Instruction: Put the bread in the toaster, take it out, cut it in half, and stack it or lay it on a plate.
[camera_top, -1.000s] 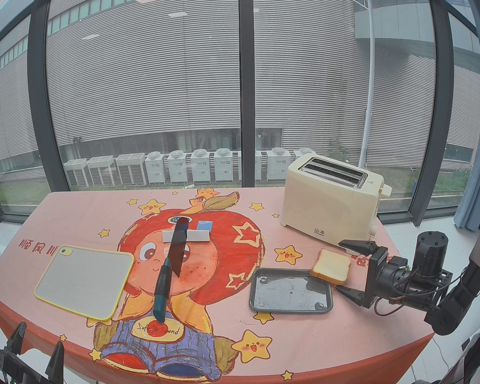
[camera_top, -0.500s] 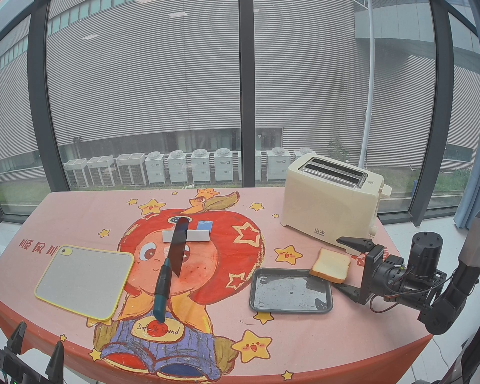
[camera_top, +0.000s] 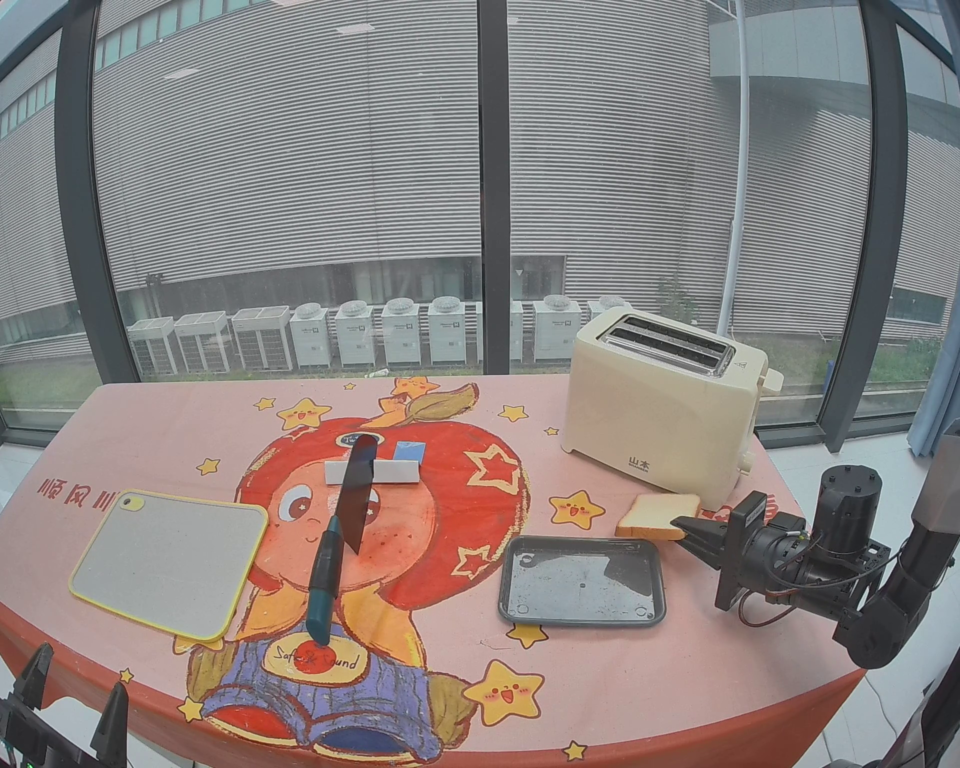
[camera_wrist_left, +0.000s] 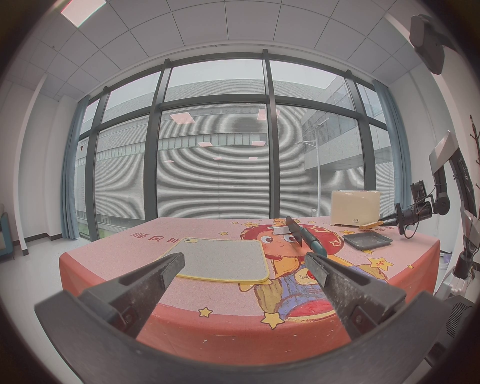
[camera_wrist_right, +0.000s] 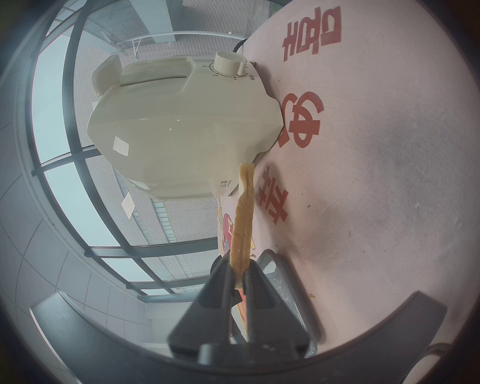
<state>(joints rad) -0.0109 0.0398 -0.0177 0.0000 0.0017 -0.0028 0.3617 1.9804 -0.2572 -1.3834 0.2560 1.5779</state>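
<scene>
A slice of bread (camera_top: 655, 514) with a tan crust is held at its near edge by my right gripper (camera_top: 692, 527), which is shut on it just in front of the cream toaster (camera_top: 660, 400). In the right wrist view the bread (camera_wrist_right: 243, 215) shows edge-on between the closed fingers (camera_wrist_right: 220, 285), with the toaster (camera_wrist_right: 185, 125) behind it. The dark tray (camera_top: 582, 610) lies left of that gripper. My left gripper (camera_wrist_left: 245, 272) hangs open off the table's near left edge, facing the grey cutting board (camera_wrist_left: 220, 252). A teal-handled knife (camera_top: 335, 545) lies at the table's middle.
The knife's black blade leans on a small grey rest (camera_top: 395, 472) beside a blue block (camera_top: 408, 451). The cutting board (camera_top: 165, 560) with its yellow rim sits at the left front. Window frames rise right behind the table's far edge.
My right gripper turned, moved in and shut on the bread. The slice, which lay flat by the tray's corner, now sits raised and closer to the toaster.
</scene>
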